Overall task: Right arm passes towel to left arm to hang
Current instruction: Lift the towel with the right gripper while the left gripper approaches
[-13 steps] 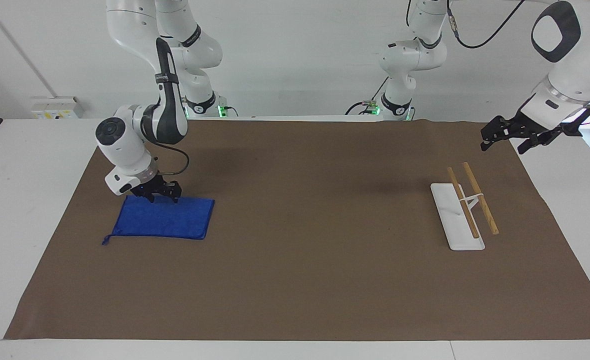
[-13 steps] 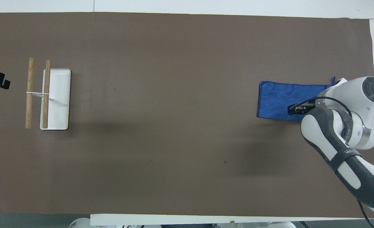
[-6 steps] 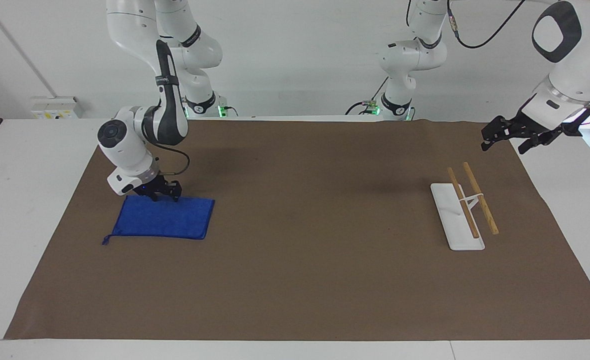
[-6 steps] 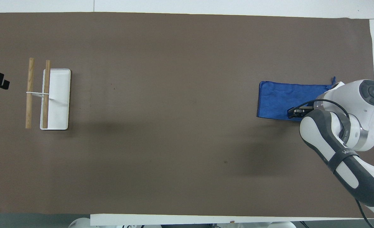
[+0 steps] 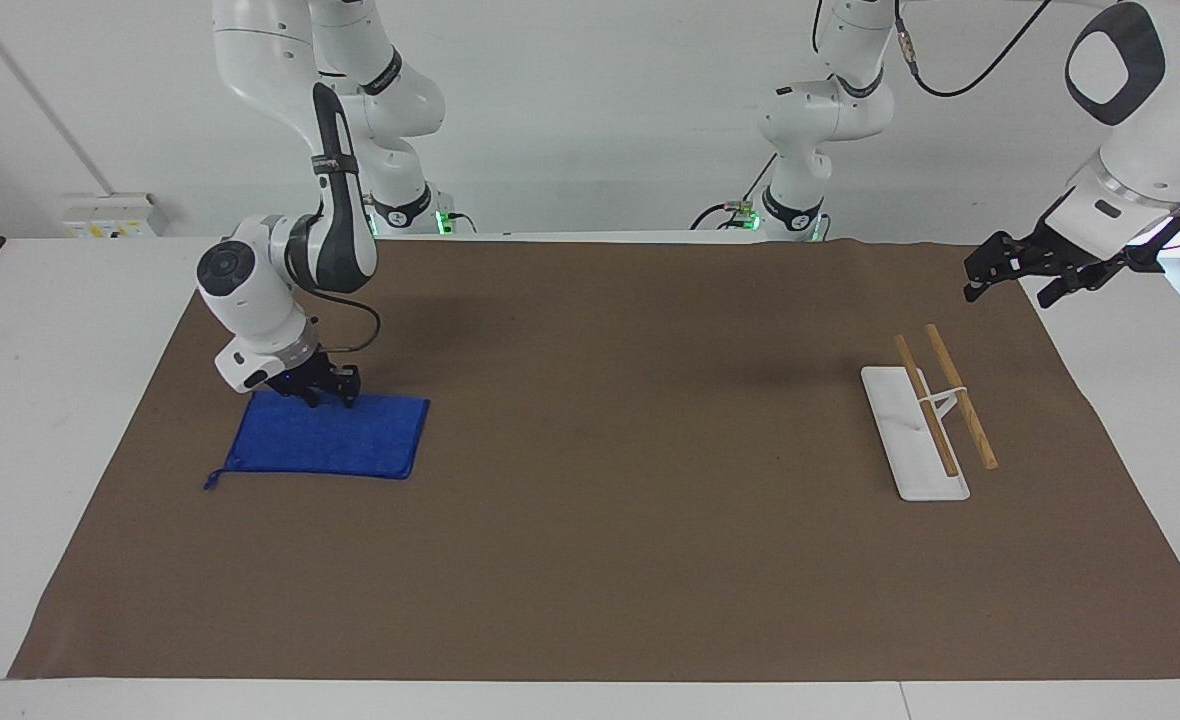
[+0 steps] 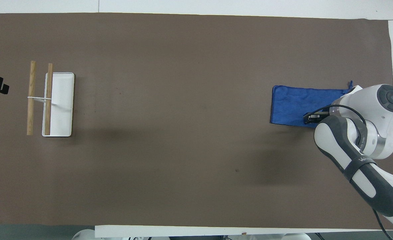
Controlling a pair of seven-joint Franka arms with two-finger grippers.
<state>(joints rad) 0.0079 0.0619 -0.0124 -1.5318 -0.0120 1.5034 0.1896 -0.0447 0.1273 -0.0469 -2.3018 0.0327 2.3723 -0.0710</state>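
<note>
Towel (image 5: 325,438) is lying flat on the brown mat (image 5: 610,560) at my right arm's end of the table, directly under my right gripper (image 5: 327,392), whose tips are pressing on the towel's edge nearest my base. Whether those fingers are clamping cloth, I cannot tell; the towel is showing no lift or bunching, so I am judging the pick-up as not completed. My left gripper (image 5: 1012,272) is waiting with its fingers spread wide, raised over the mat's corner at the left arm's end, and it is holding nothing. The rack (image 5: 925,415), a white base carrying two wooden rods, is standing below and in front of that waiting gripper, well apart from the towel, and nothing is hanging on it.

Status: I am working at the first step only. Lifting, carrying toward the middle, handing over to my left gripper and draping over a rod are all remaining.

Limits of view: from overhead, my right arm's wrist is covering the grasp point and the towel corner beside it, and my left gripper is being cut off at the picture's edge. The towel's loop is showing only as a thin tail at one corner.
</note>
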